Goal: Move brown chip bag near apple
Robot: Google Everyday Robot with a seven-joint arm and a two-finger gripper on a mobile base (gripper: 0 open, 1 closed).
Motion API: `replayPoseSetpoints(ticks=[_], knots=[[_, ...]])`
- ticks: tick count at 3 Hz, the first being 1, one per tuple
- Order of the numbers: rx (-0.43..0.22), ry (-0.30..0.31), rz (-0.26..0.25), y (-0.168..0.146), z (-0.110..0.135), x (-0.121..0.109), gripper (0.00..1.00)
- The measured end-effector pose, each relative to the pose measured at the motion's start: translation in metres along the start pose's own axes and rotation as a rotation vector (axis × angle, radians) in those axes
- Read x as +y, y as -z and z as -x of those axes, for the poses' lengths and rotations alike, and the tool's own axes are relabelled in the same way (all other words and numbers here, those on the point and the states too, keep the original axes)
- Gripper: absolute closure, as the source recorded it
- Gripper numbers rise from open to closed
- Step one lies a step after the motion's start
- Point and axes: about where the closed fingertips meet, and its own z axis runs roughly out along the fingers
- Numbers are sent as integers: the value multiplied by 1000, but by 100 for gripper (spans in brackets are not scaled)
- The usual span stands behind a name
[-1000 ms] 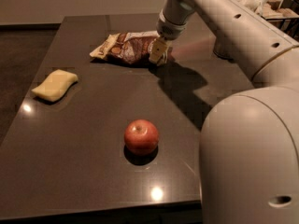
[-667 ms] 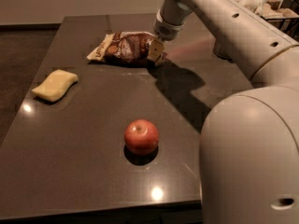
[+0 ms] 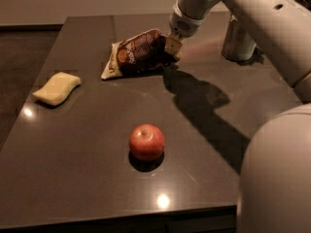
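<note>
Leftmost, up and well to the left of the apple (image 3: 146,141): a pale-yellow sponge (image 3: 57,88), flat on the dark table (image 3: 87,178). Next, behind the apple and well apart from it: the brown chip bag (image 3: 138,54), left cream end down on the tabletop, right end tilted upward. Behind and slightly right of the apple: the gripper (image 3: 172,45), jaws narrow, pinched on the bag's raised right end. Right of the apple, across the tabletop: the arm's dark shadow. Farther right and behind the apple: a grey canister (image 3: 238,40), upright, apart from the bag. Nearest, right of the apple: the robot's pale rounded body (image 3: 277,178).
</note>
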Motion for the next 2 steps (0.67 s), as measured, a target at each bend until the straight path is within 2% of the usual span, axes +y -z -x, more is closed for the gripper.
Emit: replayPoseSetpoints(ticks=[2], knots=[[-10, 37, 27, 71, -47, 47, 100]])
